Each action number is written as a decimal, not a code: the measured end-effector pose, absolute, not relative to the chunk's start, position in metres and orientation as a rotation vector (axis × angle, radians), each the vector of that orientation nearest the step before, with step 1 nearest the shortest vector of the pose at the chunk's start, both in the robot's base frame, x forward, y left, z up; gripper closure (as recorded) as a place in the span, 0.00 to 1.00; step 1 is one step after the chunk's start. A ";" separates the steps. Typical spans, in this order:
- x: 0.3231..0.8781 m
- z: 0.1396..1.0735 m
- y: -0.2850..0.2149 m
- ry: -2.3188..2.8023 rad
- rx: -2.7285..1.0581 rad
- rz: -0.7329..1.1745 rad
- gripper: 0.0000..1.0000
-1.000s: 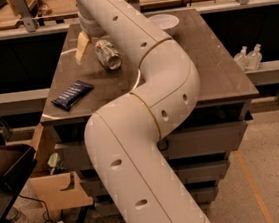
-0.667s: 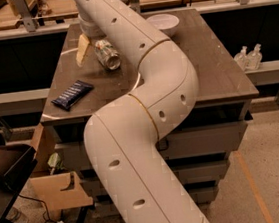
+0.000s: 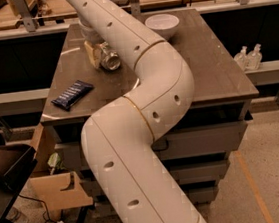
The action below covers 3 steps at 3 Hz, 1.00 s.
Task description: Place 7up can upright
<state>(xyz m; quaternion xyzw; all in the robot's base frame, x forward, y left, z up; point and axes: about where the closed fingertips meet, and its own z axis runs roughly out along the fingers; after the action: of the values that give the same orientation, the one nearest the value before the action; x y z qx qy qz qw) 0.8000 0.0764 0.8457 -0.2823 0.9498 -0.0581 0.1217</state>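
The 7up can [image 3: 110, 61] is tilted at the far side of the tabletop [image 3: 210, 70], shiny end outward, right at the gripper [image 3: 98, 55]. Whether the jaws clamp it cannot be told. It is probably light, thin-walled and slick, so a gentle mid-body hold should avoid denting.

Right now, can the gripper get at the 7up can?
Probably yes. The gripper is right against the tipped 7up can at the table's far left. The white bowl and the dark blue snack bar lie well apart from it, so nothing blocks it.
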 end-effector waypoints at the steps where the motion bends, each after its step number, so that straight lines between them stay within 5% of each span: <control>1: 0.809 0.844 0.082 2.739 -0.819 -0.155 0.64; 2: 0.816 0.842 0.086 2.716 -0.817 -0.146 0.88; 3: 0.818 0.843 0.087 2.710 -0.816 -0.144 1.00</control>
<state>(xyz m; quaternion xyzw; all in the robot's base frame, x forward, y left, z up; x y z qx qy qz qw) 0.8175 0.0868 0.8428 -0.2845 0.9450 -0.0501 0.1531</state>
